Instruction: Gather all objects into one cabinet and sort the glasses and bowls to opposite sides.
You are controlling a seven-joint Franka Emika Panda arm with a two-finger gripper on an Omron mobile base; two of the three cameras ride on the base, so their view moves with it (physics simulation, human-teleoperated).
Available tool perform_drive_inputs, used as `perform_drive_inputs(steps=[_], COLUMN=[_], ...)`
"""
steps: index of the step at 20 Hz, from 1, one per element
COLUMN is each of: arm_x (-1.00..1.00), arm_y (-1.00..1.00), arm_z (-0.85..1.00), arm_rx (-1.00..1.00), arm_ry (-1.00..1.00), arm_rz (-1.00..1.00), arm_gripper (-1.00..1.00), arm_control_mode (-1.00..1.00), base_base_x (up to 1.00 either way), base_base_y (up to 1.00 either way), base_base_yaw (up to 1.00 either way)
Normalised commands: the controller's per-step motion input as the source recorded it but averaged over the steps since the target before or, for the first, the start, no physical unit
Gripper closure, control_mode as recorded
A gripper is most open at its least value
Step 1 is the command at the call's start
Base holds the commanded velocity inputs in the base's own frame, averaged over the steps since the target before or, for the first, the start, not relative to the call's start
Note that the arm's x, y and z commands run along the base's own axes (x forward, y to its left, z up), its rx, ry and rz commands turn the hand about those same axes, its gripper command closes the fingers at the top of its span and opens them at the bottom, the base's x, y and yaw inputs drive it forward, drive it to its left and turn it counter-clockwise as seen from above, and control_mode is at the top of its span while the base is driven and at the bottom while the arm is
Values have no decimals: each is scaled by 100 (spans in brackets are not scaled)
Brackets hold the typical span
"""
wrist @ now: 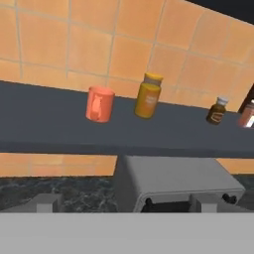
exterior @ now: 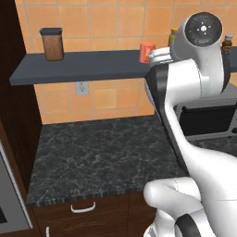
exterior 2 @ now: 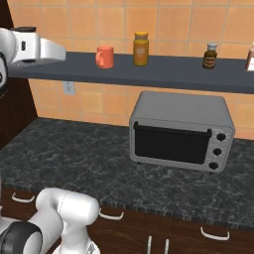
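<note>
Gripper (wrist: pixel 124 203) spread wide with nothing between the tips, raised to shelf height and aimed at the salmon-orange cup (wrist: pixel 99 104), well short of it. Hand (exterior 2: pixel 42 49) out level beside the dark shelf (exterior 2: pixel 163 72), elbow folded down low. Cup parked next to a yellow jar (exterior 2: pixel 141 48) above the toaster oven (exterior 2: pixel 181 130). Looks like early days: no cabinet open, nothing gathered or sorted yet.
</note>
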Motion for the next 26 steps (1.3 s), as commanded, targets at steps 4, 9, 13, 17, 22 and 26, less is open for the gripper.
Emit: perform_drive_inputs(steps=[4,9,13,17,22,26], arm_x=[67,70,73,77,65,58], arm_y=[-1,0,0,-3,-6,-5], arm_z=[-21,-7,-17,-13,-20,-18], arm_rx=[20,13,4,1,0,0], arm_ry=[0,0,0,0,0,0], arm_rz=[0,0,0,0,0,0], arm_gripper=[-100,-100,-100,-100,-100,-100], arm_control_mode=[-100,-100,-100,-100,-100,-100], base_base_x=[0,0,0,0,0,0], base_base_y=[0,0,0,0,0,0], base_base_yaw=[0,0,0,0,0,0])
